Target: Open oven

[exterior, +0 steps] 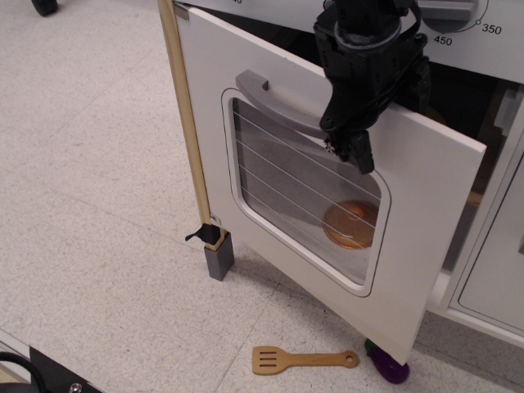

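Observation:
The white oven door (426, 213) stands partly open, hinged on the left, with its free right edge swung out toward the camera. Its rounded window (286, 180) is crossed by thin lines and the grey bar handle (274, 94) runs above it. My black gripper (350, 149) reaches down from the top, over the handle's right end and the door's front face. Its fingers overlap in this view, but they are open. The dark interior (458, 90) shows behind the door's top edge. Numbered dials (454, 12) sit above.
An orange round object (352, 225) shows through the window. A wooden spatula (303, 359) and a purple toy eggplant (393, 370) lie on the floor under the door's lower corner. A plain white cabinet door (495, 282) is at the right. A wooden post (187, 123) on a grey foot (219, 258) is at the left.

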`<action>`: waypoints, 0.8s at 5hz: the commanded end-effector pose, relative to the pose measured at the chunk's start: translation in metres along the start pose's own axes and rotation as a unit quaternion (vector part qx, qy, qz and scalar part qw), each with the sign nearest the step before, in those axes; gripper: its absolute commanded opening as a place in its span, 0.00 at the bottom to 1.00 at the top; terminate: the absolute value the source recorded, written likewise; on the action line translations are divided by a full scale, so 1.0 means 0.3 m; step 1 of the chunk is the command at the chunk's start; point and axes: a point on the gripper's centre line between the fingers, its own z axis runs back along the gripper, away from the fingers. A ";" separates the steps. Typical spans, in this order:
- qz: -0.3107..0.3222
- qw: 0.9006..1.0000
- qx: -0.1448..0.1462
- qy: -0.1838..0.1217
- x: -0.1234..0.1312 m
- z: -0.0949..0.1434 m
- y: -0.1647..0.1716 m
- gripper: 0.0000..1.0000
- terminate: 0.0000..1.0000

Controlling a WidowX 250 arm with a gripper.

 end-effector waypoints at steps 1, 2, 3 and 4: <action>-0.007 0.998 0.066 -0.004 0.125 0.132 0.175 1.00 0.00; -0.033 0.995 0.094 -0.008 0.175 0.166 0.246 1.00 0.00; -0.057 0.993 0.104 -0.016 0.234 0.196 0.304 1.00 0.00; -0.085 0.989 0.117 -0.021 0.292 0.205 0.369 1.00 0.00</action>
